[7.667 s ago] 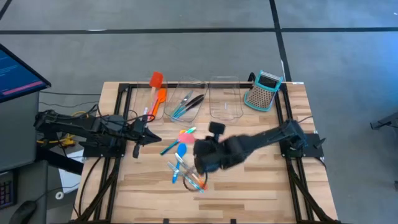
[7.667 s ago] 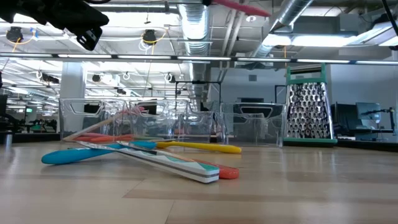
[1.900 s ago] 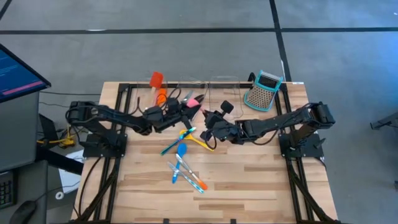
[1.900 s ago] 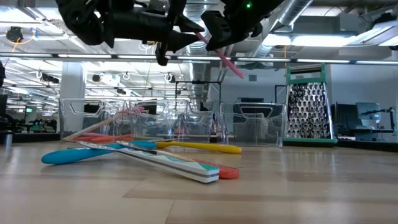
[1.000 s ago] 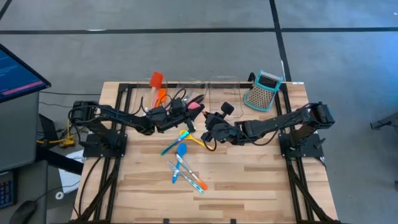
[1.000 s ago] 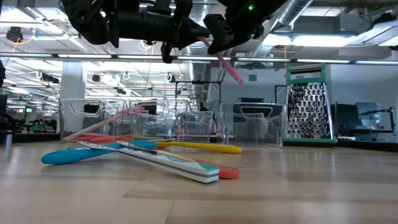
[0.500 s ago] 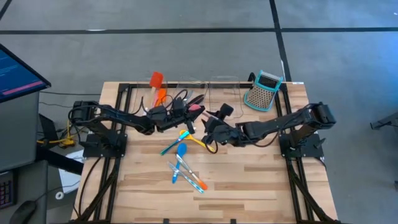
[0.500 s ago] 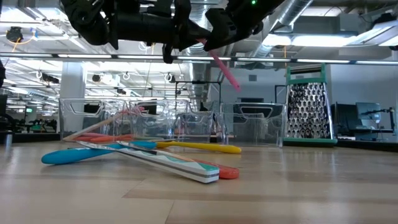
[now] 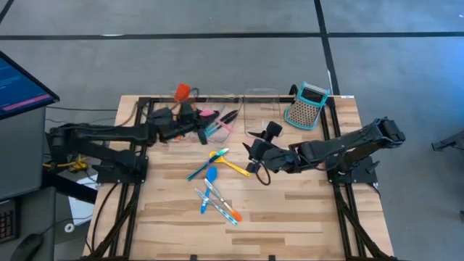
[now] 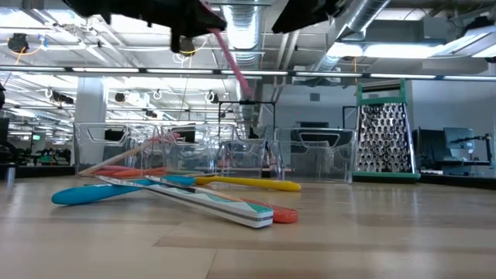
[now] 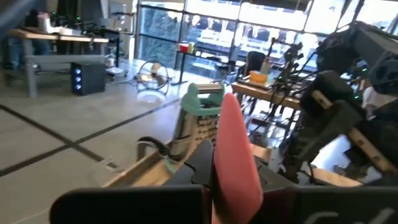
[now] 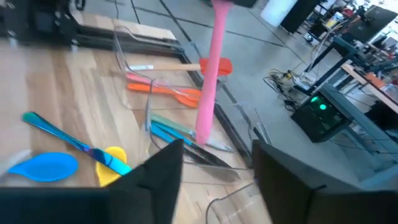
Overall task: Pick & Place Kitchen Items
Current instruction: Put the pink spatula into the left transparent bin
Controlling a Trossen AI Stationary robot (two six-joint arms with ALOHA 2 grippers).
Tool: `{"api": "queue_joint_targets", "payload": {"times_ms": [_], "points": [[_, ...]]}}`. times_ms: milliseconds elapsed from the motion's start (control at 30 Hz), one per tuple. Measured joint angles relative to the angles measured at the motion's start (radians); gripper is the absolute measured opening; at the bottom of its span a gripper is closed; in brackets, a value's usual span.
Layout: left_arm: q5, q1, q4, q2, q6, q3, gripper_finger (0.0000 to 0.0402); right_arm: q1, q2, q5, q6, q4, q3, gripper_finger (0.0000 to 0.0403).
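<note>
My left gripper (image 9: pixel 194 116) is shut on a pink spoon (image 9: pixel 211 114) and holds it above the middle clear bin. In the low view the spoon (image 10: pixel 232 56) slants down from the gripper. My right gripper (image 9: pixel 251 152) stands open over the table's middle, right of the spoon, with nothing between its fingers (image 12: pixel 163 167). A yellow, a teal and a blue utensil (image 9: pixel 214 163) lie flat on the wood, with more (image 9: pixel 217 203) nearer the front edge. Teal and dark utensils (image 12: pixel 177 134) lie in the bin. My left gripper pinches the pink spoon by one end (image 11: pixel 235 186) between its two fingers, coming level from the table's left. The rest of the spoon (image 11: pixel 231 134) sticks out past the fingertips toward the table's right and slants downward, clear of the bin and the table.
A teal-and-grey box grater (image 9: pixel 307 105) stands at the far right. A second clear bin (image 9: pixel 262 123) sits right of the first. Orange and red spatulas (image 12: pixel 177 90) lie in the left bin. Dark frame rails (image 9: pixel 148 101) run along the table's sides.
My right gripper has let go of the pink spoon and drawn back a little toward the table's right and near edge. My left gripper has carried the spoon toward the table's left and far edge, over the middle bin.
</note>
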Motion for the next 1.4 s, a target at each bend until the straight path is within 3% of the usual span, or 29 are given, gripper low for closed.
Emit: {"api": "queue_joint_targets", "payload": {"times_ms": [300, 500, 733, 933, 1200, 1400], "points": [[0.000, 0.103, -0.339, -0.284, 0.038, 0.000, 0.0005, 0.045, -0.058, -0.036, 0.116, -0.132, 0.000, 0.0010], [0.018, 0.197, -0.534, -0.392, 0.039, 0.001, 0.0005, 0.055, -0.066, -0.348, 0.183, -0.224, 0.000, 0.0006], [0.026, 0.346, -0.670, -0.403, 0.044, 0.001, 0.0005, 0.058, -0.011, -0.503, 0.183, -0.169, -0.051, 0.0001], [0.162, 0.508, -0.732, -0.353, 0.043, 0.001, 0.0005, 0.051, -0.001, -0.650, 0.191, 0.029, -0.183, 0.0001], [0.283, 0.653, -0.760, -0.232, 0.049, 0.001, 0.0005, 0.050, -0.043, -0.702, 0.235, 0.344, -0.390, 0.0000], [0.313, 0.714, -0.914, -0.105, 0.052, 0.073, 0.0005, 0.050, -0.044, -0.734, 0.297, 0.526, -0.508, 0.0000]]}}
